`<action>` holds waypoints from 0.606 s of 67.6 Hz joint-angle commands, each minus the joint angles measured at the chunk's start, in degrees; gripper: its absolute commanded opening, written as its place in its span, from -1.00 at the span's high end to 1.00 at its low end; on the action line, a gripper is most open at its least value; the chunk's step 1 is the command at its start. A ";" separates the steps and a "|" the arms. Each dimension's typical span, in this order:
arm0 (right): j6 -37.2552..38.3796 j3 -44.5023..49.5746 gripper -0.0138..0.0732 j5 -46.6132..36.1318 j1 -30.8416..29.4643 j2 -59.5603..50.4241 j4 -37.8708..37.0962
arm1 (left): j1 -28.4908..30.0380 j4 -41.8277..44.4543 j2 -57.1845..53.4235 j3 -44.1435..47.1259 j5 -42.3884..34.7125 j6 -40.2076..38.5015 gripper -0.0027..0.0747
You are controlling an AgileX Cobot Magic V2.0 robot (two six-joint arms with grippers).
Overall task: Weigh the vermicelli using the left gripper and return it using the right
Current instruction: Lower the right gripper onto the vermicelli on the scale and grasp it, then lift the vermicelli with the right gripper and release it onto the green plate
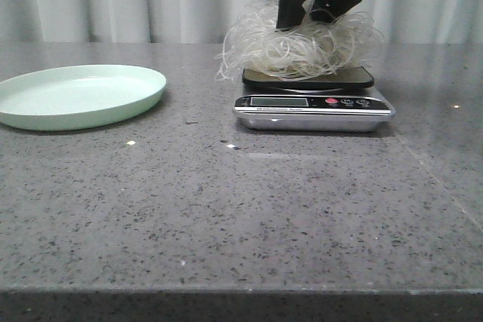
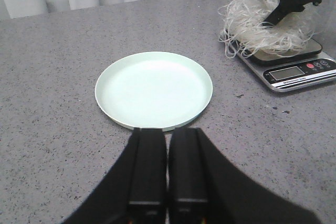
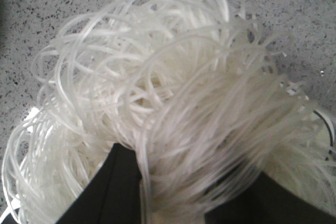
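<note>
My right end effector (image 1: 315, 7) straddles the vermicelli (image 1: 302, 43) on the scale (image 1: 313, 107), fingers spread, for return to the plate (image 1: 75, 96); my left end effector (image 2: 167, 174) hangs closed and empty.

Black fingers (image 1: 313, 7) dig into vermicelli (image 1: 302, 43) atop the scale (image 1: 313, 107).

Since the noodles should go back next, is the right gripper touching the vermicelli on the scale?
Touching. In the right wrist view, strands of the vermicelli lie over and between the right gripper's black fingers; the front view shows them sunk into the pile.
</note>
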 commanded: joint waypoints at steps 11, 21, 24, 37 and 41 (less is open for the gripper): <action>-0.48 -7.08 0.35 0.11 -0.14 -5.75 0.85 | -0.28 0.42 0.55 -1.45 -4.21 -0.52 0.58; -0.48 -9.76 0.35 -1.21 0.34 -9.72 2.02 | -0.28 0.42 0.55 -1.45 -4.21 -0.52 0.58; -0.48 -10.42 0.35 -1.21 1.03 -10.56 2.70 | -0.28 0.42 0.55 -1.45 -4.21 -0.52 0.58; -0.74 -11.64 0.35 -1.79 6.40 -10.73 4.32 | -0.28 0.42 0.55 -1.45 -4.21 -0.52 0.58; -0.89 -11.64 0.35 -2.91 8.65 -10.27 4.32 | -0.28 0.42 0.55 -1.45 -4.21 -0.52 0.58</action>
